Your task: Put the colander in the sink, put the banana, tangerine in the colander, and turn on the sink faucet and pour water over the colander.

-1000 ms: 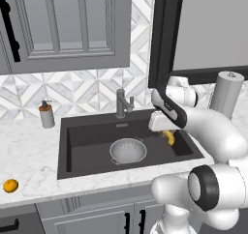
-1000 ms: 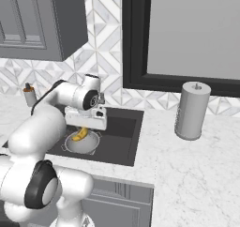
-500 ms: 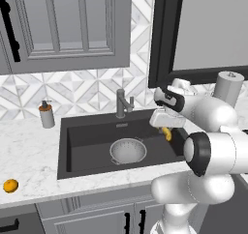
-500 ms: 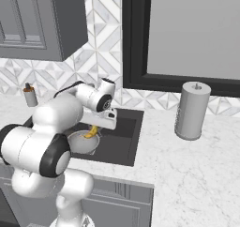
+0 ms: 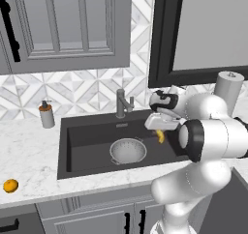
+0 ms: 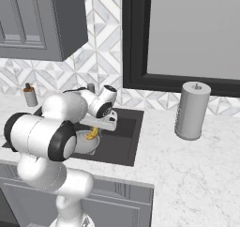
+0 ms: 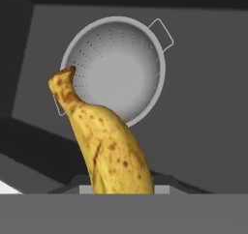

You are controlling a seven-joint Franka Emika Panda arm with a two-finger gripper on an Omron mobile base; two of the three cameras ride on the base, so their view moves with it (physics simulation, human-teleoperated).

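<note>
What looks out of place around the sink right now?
Nothing is spilled or damaged. The tangerine sits alone on the counter, far left of the sink. The colander is empty; the gripper holds the banana.

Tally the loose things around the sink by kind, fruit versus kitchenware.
Fruit: 2, the banana in the gripper and the tangerine on the counter.
Kitchenware: 3, the colander, soap bottle, paper towel roll.
Total: 5

We viewed the sink (image 5: 68, 151) (image 6: 133, 141) from the front, left and right; both views shared it. Our hand camera looked down, close above the colander (image 7: 116, 66).
</note>
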